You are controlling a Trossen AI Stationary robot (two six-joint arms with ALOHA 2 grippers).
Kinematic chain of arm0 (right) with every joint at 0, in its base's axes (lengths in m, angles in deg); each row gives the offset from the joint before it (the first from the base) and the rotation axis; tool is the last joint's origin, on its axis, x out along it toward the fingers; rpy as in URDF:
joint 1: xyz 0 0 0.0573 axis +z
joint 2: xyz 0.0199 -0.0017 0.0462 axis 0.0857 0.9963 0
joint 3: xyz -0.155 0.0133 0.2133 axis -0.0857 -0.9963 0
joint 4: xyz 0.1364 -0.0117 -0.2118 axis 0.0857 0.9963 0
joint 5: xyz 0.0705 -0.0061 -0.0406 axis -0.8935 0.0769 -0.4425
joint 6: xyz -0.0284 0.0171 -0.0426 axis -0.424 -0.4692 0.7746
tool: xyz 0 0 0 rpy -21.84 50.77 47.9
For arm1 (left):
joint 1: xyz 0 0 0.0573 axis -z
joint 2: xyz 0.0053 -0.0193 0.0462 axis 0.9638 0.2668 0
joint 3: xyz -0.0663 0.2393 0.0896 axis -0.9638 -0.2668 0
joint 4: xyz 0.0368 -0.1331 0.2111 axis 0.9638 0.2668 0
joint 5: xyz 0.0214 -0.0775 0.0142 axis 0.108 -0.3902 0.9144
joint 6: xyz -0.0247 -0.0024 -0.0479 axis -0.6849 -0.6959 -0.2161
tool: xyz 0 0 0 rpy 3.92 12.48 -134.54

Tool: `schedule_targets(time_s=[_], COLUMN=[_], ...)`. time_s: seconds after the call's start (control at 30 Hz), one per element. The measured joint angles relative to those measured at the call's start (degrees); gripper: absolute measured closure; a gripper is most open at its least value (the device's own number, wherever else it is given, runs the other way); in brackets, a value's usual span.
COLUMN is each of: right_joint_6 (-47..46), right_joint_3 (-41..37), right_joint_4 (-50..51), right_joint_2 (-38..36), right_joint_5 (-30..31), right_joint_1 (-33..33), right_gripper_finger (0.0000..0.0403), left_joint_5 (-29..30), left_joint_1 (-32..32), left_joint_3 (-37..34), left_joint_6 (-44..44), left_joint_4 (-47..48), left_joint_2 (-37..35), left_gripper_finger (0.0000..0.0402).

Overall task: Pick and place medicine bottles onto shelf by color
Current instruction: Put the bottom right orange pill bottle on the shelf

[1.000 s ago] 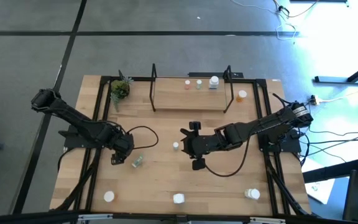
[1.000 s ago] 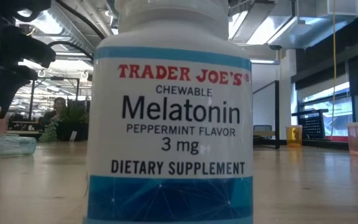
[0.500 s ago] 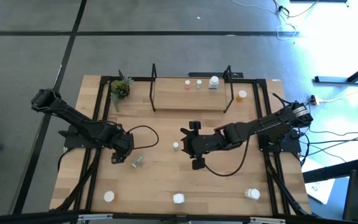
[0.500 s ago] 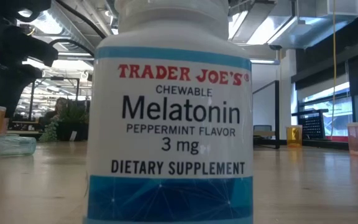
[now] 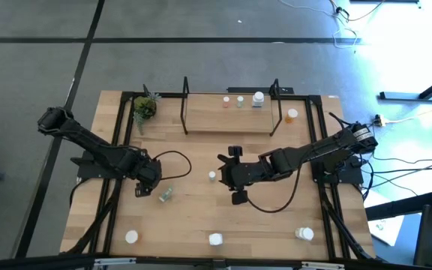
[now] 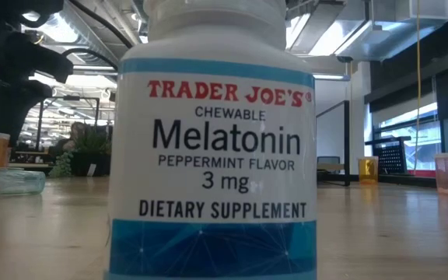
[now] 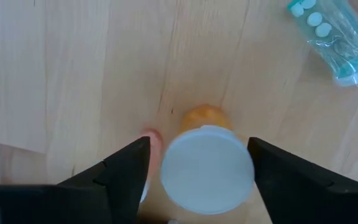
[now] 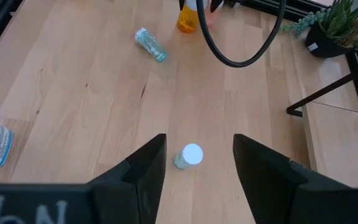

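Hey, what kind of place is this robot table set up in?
Probably an open-plan office or lab: exposed ceiling ducts, a glass partition, a smooth grey floor and loose cables around the table.

Three bottles [image 5: 240, 100] stand on the shelf [image 5: 227, 118] at the bench's far edge; others sit scattered, a clear one [image 5: 166, 195] on its side.
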Motion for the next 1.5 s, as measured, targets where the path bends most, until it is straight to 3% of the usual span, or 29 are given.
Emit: schedule_targets(time_s=[0.37, 0.8, 1.2, 1.5], right_joint_6=[0.06, 1.43, 0.08, -1.34], right_joint_3=[-0.02, -0.02, 0.29, 0.35], right_joint_4=[0.0, 0.08, 2.24, 5.32], right_joint_2=[0.02, -0.13, -3.21, -5.27], right_joint_5=[0.02, 2.44, 4.68, 4.53], right_joint_1=[-0.02, -0.02, -0.02, -0.81], right_gripper_finger=[0.0215, 0.0215, 0.0215, 0.0215], left_joint_5=[0.17, -0.24, 4.92, 7.29], left_joint_1=[0.0, -0.04, -2.44, -14.15], left_joint_3=[0.0, 1.01, 14.83, 28.91], left_joint_6=[-1.57, -3.04, 0.42, 15.3], left_joint_4=[-0.6, -0.27, 5.27, 8.36], left_joint_2=[-0.02, 0.04, 0.02, 0.0], left_gripper_finger=[0.0199, 0.0207, 0.0208, 0.0208])
